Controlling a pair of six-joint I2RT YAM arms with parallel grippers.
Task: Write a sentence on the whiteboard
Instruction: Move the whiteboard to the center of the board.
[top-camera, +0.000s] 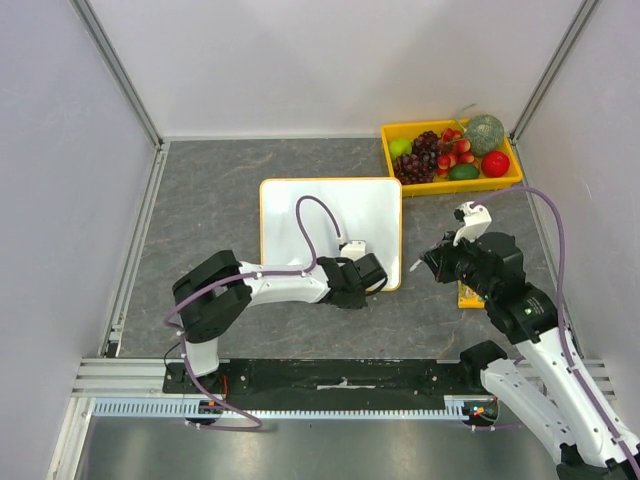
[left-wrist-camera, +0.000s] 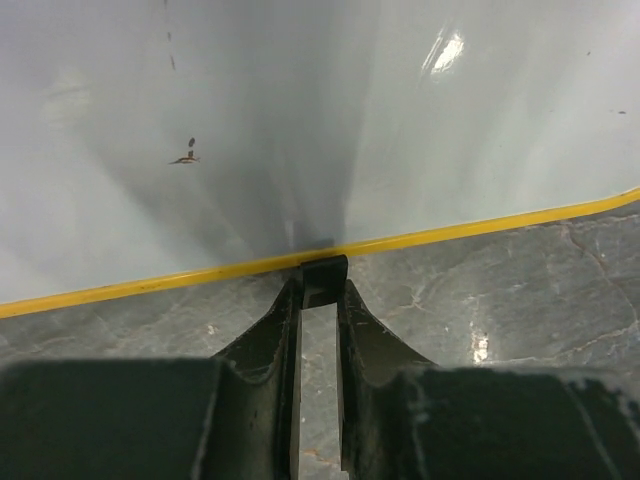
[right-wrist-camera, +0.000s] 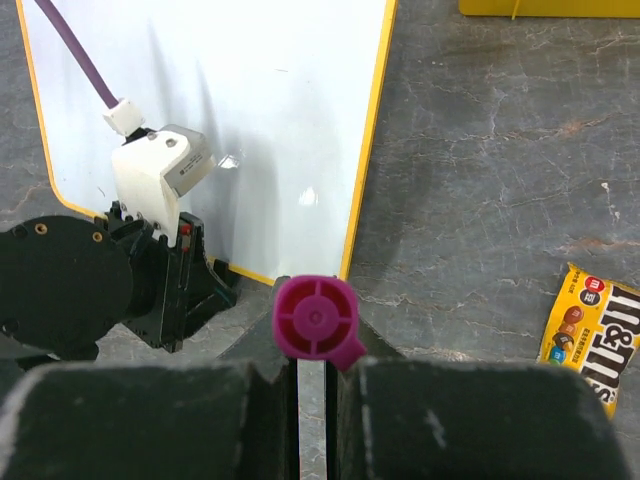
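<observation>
Mostly end-on, the pen (right-wrist-camera: 315, 318) shows only its round magenta end in the right wrist view. The right gripper (right-wrist-camera: 312, 368) is clamped around it, hiding its body. A yellow packet (right-wrist-camera: 592, 335) lies on the table (right-wrist-camera: 480, 180) beside that arm, cut off by the picture's edge. Large m's can be read on it, the rest not. From above the arm covers most of it. The whiteboard (top-camera: 320, 215) lies flat mid-table, near the fruit tray (top-camera: 470, 186). The left gripper (left-wrist-camera: 322, 292) pinches a small black tab (left-wrist-camera: 323, 275) on the board's near yellow edge. Tiny brown marks (left-wrist-camera: 185, 155) on the board are too small to read.
</observation>
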